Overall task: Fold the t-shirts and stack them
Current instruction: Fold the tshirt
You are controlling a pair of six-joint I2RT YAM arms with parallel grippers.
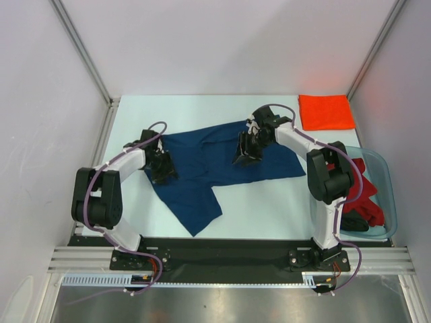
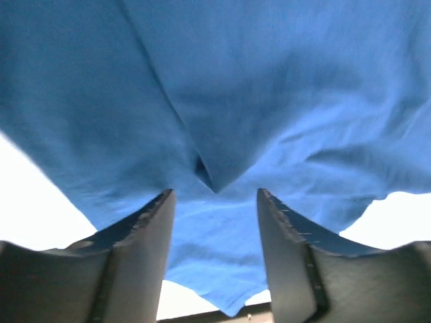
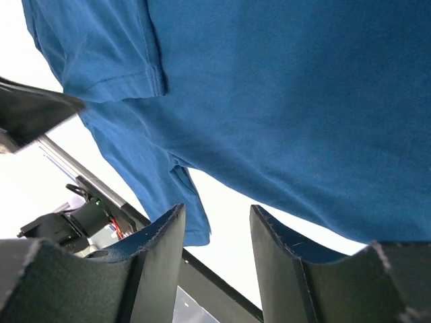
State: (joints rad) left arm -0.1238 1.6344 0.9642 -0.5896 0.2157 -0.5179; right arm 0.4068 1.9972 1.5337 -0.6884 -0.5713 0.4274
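Observation:
A navy blue t-shirt (image 1: 202,165) lies spread and rumpled across the middle of the table, one part reaching toward the front edge. My left gripper (image 1: 163,171) hovers over its left edge. In the left wrist view the left gripper (image 2: 215,202) is open, with wrinkled blue cloth (image 2: 269,101) beyond the tips and nothing pinched. My right gripper (image 1: 244,156) is over the shirt's upper middle. In the right wrist view the right gripper (image 3: 215,215) is open and empty, with the shirt (image 3: 283,101) and a hemmed sleeve ahead. A folded orange t-shirt (image 1: 326,112) lies at the back right.
A clear bluish tub (image 1: 387,182) stands at the right edge, beside the right arm, holding a red shirt (image 1: 360,178) and a dark one (image 1: 353,222). White walls with metal frame posts enclose the table. A black rail runs along the near edge.

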